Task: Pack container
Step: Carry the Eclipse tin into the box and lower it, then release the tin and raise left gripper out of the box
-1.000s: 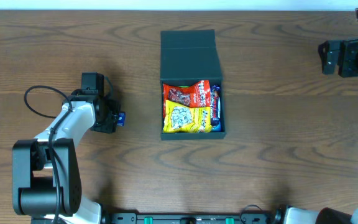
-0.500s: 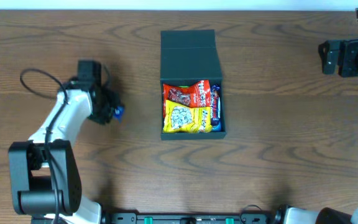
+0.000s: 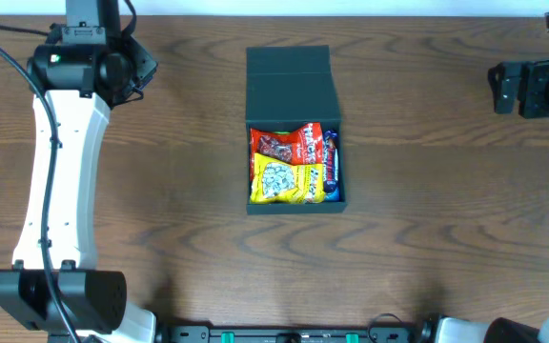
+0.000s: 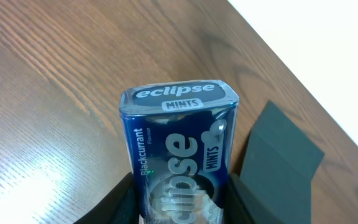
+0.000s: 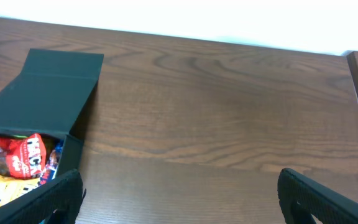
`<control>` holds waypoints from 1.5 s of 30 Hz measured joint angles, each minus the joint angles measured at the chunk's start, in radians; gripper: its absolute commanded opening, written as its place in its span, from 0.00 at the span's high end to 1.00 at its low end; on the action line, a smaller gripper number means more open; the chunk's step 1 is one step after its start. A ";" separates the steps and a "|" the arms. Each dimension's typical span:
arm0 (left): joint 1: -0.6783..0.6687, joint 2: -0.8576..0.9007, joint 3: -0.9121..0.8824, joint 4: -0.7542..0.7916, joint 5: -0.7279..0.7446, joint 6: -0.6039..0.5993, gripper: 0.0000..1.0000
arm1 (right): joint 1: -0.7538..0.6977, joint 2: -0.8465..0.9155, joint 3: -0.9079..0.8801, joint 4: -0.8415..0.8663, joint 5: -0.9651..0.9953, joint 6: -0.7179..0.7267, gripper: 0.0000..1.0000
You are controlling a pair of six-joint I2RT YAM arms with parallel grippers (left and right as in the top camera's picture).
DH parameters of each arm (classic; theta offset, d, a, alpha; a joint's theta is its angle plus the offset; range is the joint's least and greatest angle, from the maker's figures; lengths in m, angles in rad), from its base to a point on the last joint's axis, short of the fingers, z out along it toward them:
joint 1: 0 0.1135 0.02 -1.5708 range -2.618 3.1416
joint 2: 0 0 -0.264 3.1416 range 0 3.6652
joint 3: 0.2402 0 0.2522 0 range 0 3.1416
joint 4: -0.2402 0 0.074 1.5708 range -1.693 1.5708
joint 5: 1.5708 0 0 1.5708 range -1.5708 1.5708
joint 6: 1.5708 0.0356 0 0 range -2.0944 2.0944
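The dark container (image 3: 292, 81) lies open at the table's middle, its flap lid laid back toward the far side. It holds a red packet (image 3: 290, 144), a yellow packet (image 3: 279, 181) and a blue item along its right wall. My left gripper (image 3: 139, 69) is raised at the far left, well left of the container, shut on a blue Eclipse mints tin (image 4: 180, 149). The container's lid shows in the left wrist view (image 4: 281, 165). My right gripper (image 3: 499, 88) is open and empty at the far right. The container also shows in the right wrist view (image 5: 45, 93).
The brown wooden table (image 3: 427, 219) carries only the container. Its far edge meets a white wall (image 5: 185, 15). The arm bases stand at the near edge.
My left arm has lifted off the table and swung toward the far left corner with the mints tin in its jaws. The right arm has not moved.
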 measured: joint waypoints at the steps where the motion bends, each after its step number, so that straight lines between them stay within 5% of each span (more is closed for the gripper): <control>1: -0.016 0.000 0.002 -0.010 -0.005 0.008 0.85 | 0.000 0.000 0.000 0.000 0.000 0.000 0.01; 22: -0.590 0.127 -0.017 -0.010 -0.073 0.060 0.82 | 0.000 0.000 0.000 -0.002 0.000 0.000 0.01; 37: -0.691 0.344 -0.025 -0.029 0.098 0.077 0.82 | 0.000 0.000 0.000 -0.004 0.000 0.000 0.01; 45: -0.692 0.344 -0.025 -0.021 0.152 0.130 0.69 | 0.000 0.000 0.000 -0.003 0.000 0.000 0.01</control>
